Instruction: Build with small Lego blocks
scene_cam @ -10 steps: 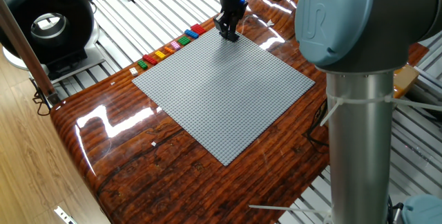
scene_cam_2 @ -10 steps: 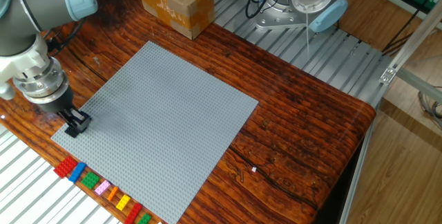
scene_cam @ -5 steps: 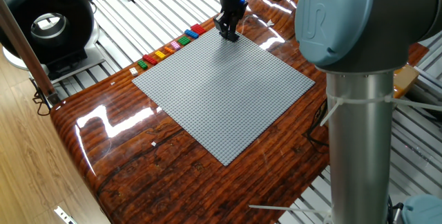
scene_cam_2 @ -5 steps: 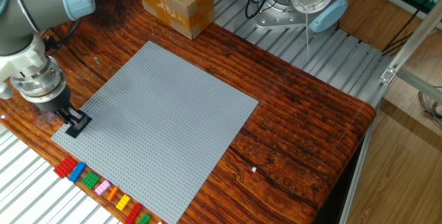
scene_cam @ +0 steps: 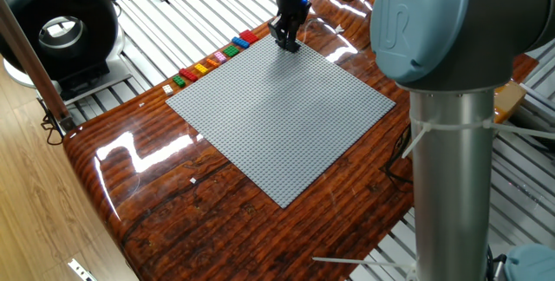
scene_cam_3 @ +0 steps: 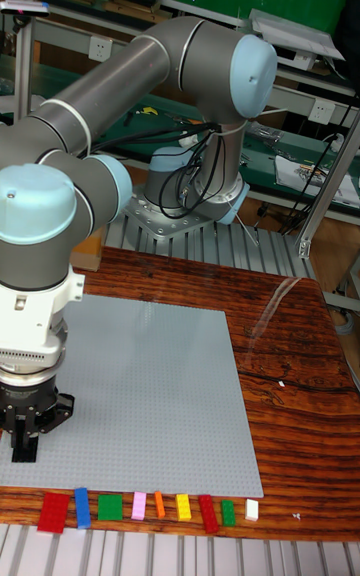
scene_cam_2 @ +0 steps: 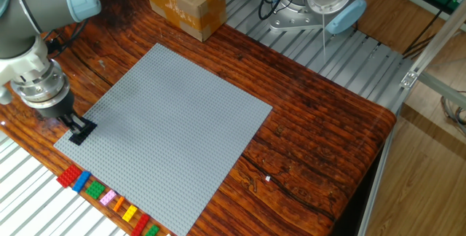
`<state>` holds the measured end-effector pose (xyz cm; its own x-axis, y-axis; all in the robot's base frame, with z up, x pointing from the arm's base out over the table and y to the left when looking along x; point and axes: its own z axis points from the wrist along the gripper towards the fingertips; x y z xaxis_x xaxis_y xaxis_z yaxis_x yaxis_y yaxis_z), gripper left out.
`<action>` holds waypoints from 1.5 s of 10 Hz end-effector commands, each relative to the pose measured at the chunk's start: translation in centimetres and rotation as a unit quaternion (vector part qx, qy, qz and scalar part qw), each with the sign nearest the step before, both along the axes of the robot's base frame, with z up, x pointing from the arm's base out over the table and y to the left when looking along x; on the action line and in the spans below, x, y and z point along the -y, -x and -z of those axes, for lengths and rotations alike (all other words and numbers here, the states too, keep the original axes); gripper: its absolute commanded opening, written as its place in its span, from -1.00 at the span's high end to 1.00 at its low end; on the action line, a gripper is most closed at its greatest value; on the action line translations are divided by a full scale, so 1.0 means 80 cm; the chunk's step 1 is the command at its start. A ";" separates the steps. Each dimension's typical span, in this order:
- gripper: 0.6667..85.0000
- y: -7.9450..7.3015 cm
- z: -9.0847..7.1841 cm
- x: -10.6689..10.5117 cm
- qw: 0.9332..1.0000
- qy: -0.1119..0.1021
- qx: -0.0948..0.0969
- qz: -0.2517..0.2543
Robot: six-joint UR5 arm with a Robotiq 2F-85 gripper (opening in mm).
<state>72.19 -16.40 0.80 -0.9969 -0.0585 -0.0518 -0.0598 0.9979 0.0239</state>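
The gripper has crept a touch toward the near-left edge of the baseplate since a second ago, and nothing else has shifted. It hangs right over that corner of the grey plate, black fingers pointing down, tips at or just above the studs. The jaws are partly open, but whether they are pinching a brick, I cannot tell: the tips are a dark blur in every view.

Going left to right in the tall view: the gripper sits at the far left over the plate's near-left corner. Just below it, on the bare wood beside the plate's near edge, the bricks run in a single row: red, blue, green, pink, orange, yellow, red, green, then a small white one at the right end. The red and blue ones at the left end lie nearest the gripper, just beside and below it, apart from the fingers. The rest stretch away to its right.

In the other fixed view the same row lies along the table edge below the gripper, and a cardboard box stands beyond the plate's far corner.

In the remaining view the gripper stands at the plate's far corner with the bricks trailing off to its left.
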 end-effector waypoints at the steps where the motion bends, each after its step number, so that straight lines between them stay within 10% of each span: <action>1: 0.68 0.003 0.001 -0.004 1.000 -0.007 0.001 0.023; 15: 0.99 -0.011 0.001 0.000 0.999 -0.011 0.018 0.044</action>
<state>72.54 -16.79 0.65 -0.9977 0.0051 -0.0672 0.0038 0.9998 0.0194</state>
